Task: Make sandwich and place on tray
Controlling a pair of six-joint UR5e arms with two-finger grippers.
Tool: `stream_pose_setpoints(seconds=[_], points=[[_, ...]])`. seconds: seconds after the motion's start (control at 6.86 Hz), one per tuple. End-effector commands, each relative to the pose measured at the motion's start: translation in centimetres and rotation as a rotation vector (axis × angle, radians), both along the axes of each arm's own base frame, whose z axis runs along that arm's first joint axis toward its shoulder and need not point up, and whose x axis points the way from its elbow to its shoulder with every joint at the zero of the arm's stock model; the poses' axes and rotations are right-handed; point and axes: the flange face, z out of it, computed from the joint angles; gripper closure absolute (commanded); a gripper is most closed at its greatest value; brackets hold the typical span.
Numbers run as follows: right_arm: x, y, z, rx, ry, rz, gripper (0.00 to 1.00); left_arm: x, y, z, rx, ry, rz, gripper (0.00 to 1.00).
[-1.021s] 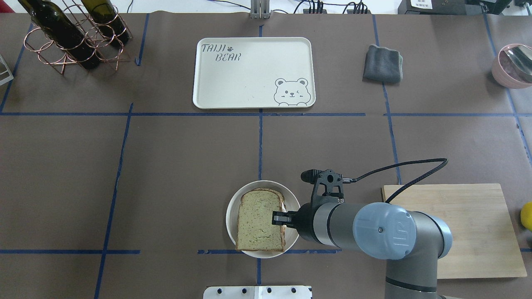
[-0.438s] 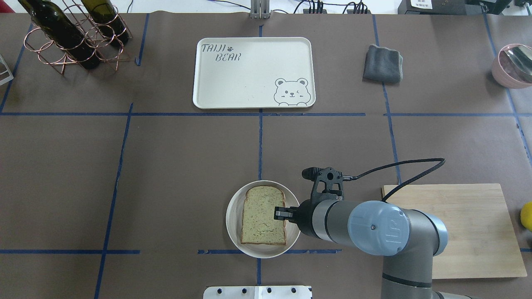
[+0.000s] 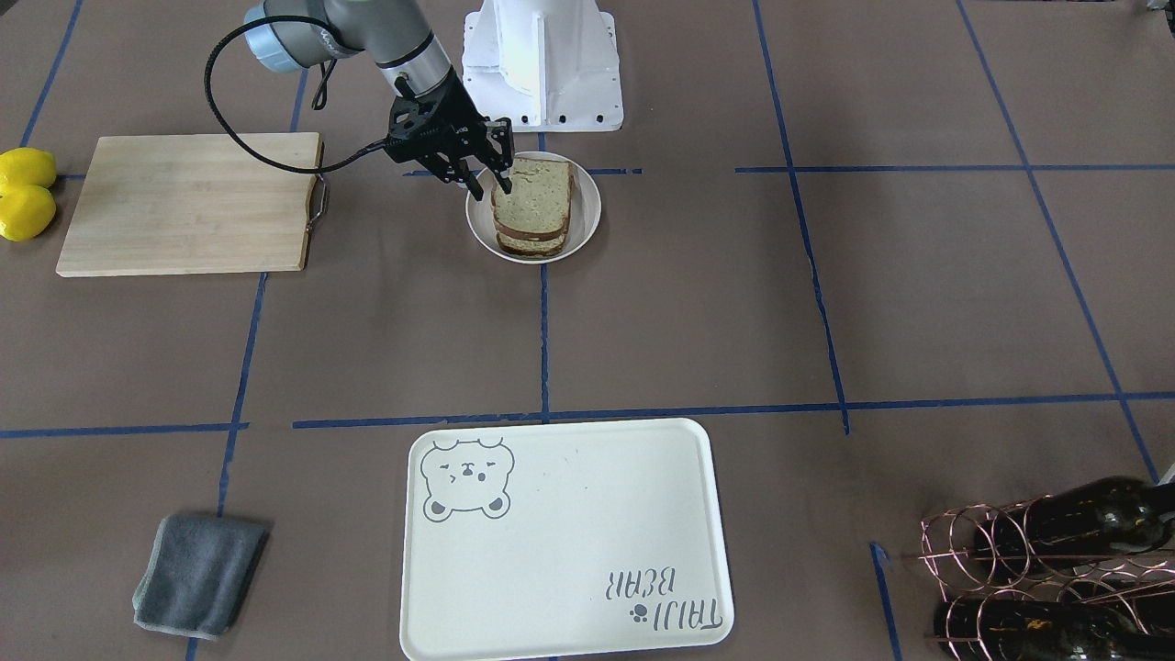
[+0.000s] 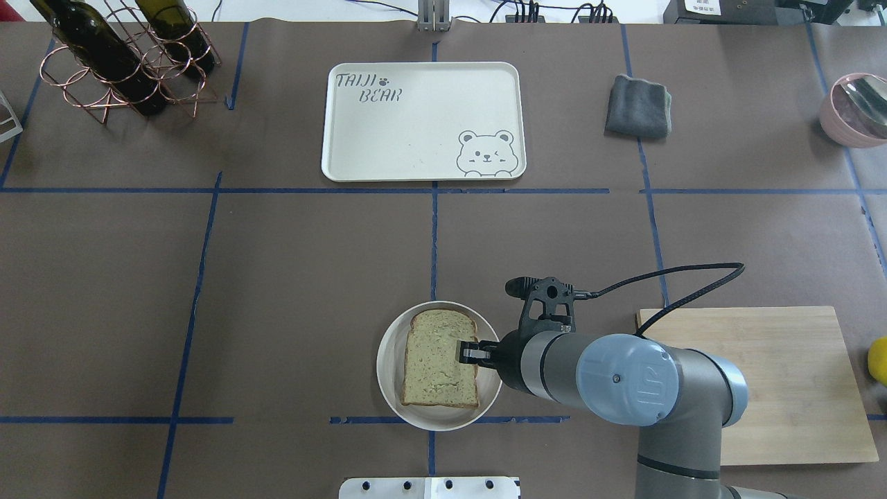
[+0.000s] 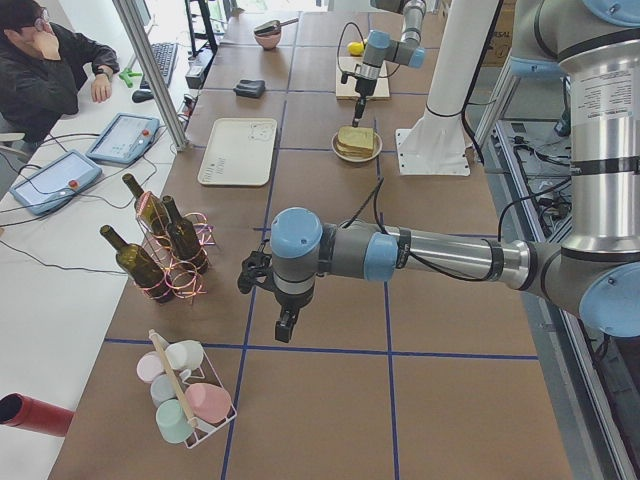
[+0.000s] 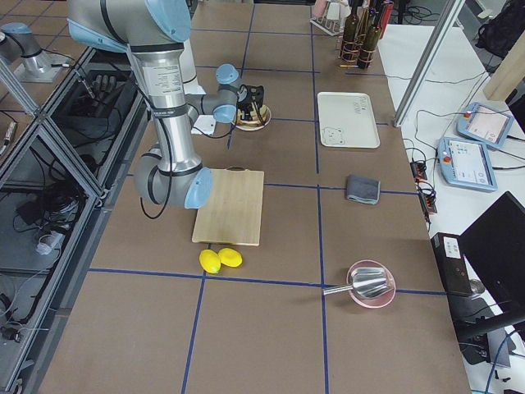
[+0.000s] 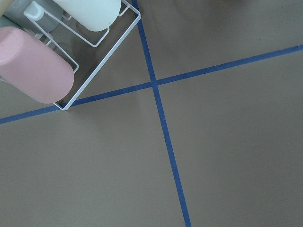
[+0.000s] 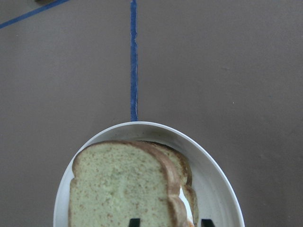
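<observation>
The sandwich lies on a round white dish at the near middle of the table. It is two bread slices stacked, with a sliver of white egg between them at the right edge. My right gripper tilts down over that right edge. Its fingers stand apart, one over the top slice and one beside the stack, and grip nothing. The cream bear tray lies bare at the far middle. My left gripper hangs far off to the left near the bottle rack; I cannot tell whether it is open or shut.
A wooden cutting board lies right of the dish, under my right arm. A grey cloth is right of the tray. A copper rack with wine bottles stands at the far left. A pink bowl and lemons are at the right end.
The top slice was tilted up, held at its right edge; it has come down and now lies flat on the stack. The right wrist shifted slightly toward the tray.
</observation>
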Motion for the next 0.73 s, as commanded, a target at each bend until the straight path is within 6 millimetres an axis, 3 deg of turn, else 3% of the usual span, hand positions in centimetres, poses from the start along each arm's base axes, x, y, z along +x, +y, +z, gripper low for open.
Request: stream_pose_setpoints(seconds=[0.0,0.15,0.29,0.58], points=[[1.4,-1.2,-0.3,-0.015,0.057,-0.002,0.0,0.0,0.0,0.1,-0.001,0.0,0.0,0.0],[4.2,-2.9,-1.3,-0.056,0.125,-0.019,0.0,0.0,0.0,0.0,0.001,0.002,0.0,0.0],[7.3,-6.2,-2.1,-0.046,0.176,-0.05,0.0,0.1,-0.5,-0.7,0.015,0.001,0.001,0.0],[14.7,-13.4,-0.6,0.045,0.263,-0.141,0.0,0.0,-2.9,-3.7,0.094,0.012,0.001,0.0]])
